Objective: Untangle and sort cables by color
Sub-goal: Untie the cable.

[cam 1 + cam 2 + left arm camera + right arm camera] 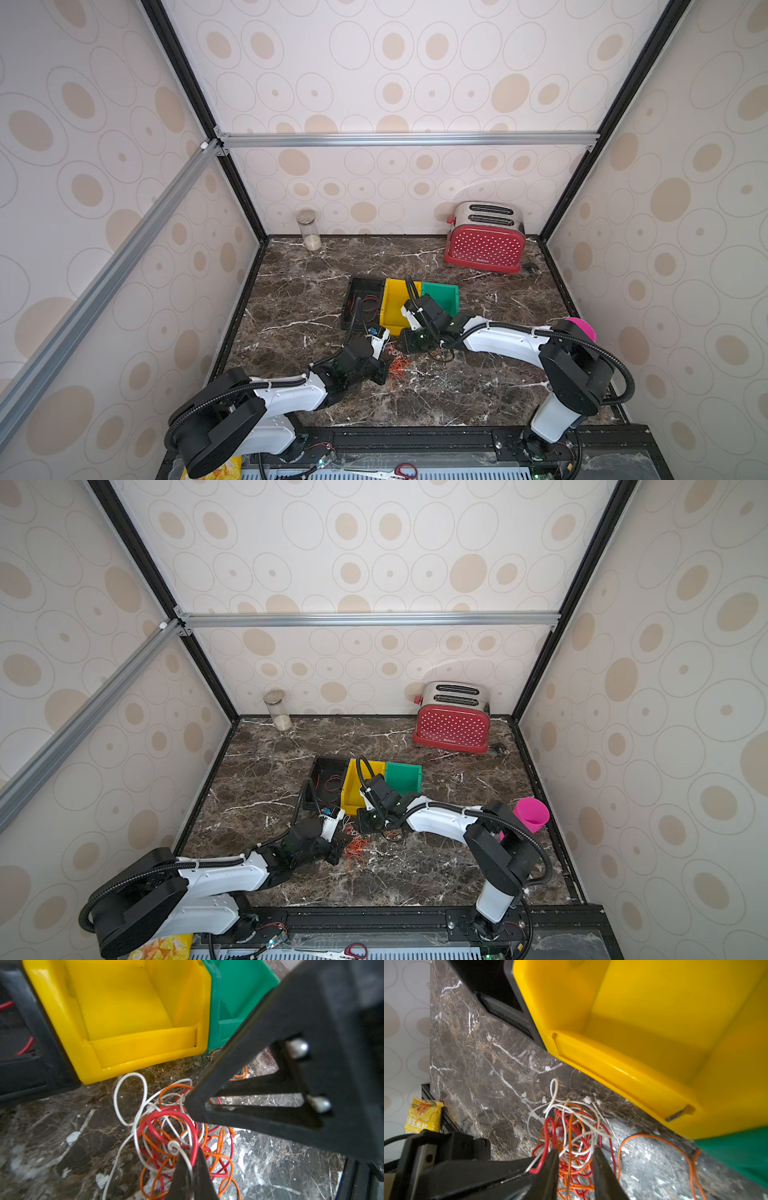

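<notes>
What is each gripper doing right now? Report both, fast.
Left gripper: shut, pinching a white cable from the tangle.
Right gripper: open, jaws apart around strands of the tangle, nothing clamped yet.

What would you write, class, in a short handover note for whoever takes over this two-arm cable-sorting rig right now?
Left gripper: shut on a thin white cable in the tangle of thin red, white and orange cables.
Right gripper: open, jaws either side of that tangle.
Things: the tangle lies on the dark marble table before the yellow plastic bin; one loose orange cable lies near the green plastic bin.
Done: a few red cables lie in the black plastic bin; yellow bin empty.
Left: pull the tangle apart, sort the rest by colour.
</notes>
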{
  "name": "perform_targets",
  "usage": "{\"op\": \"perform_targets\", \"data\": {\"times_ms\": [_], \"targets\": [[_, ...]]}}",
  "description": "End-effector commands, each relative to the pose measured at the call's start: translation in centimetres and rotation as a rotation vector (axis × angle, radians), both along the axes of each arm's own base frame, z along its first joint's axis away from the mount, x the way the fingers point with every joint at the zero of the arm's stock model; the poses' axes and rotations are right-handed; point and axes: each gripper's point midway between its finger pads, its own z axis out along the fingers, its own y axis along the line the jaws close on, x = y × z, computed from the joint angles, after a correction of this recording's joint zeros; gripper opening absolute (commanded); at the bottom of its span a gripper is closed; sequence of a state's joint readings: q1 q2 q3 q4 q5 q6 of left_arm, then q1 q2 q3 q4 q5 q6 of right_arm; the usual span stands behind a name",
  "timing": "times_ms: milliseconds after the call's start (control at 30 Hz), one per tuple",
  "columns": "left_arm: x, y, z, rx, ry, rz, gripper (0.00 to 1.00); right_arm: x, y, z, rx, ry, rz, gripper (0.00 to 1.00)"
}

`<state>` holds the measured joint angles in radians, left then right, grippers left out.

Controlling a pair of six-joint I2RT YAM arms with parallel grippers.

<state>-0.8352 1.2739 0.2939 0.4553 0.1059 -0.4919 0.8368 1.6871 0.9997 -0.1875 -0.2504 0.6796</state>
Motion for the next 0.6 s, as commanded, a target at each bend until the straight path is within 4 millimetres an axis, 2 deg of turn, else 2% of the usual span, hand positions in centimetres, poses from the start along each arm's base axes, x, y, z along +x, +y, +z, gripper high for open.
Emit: {"op": "perform_targets", "data": {"times_ms": [0, 133, 267, 567], "targets": [[0.8, 0.2, 0.9, -0.022, -0.030, 0.030, 0.02, 0.1, 0.3, -0.1, -0.011, 0.005, -0.006, 0.17], [1.0, 1.0, 0.3, 0.010, -0.019, 0.072, 0.03, 0.3, -0.6, 0.7, -0.035, -0.030, -0.022, 0.00], [1.6, 2.9, -1.0, 0.111, 0.000, 0.159, 0.04, 0.6, -3.3, 2.1, -0.122, -0.107, -0.064, 0.00], [2.1, 5.2, -2.0, 0.208, 0.029, 0.273, 0.04, 0.9, -9.4, 5.2, -0.292, -0.239, -0.171, 0.00]]}}
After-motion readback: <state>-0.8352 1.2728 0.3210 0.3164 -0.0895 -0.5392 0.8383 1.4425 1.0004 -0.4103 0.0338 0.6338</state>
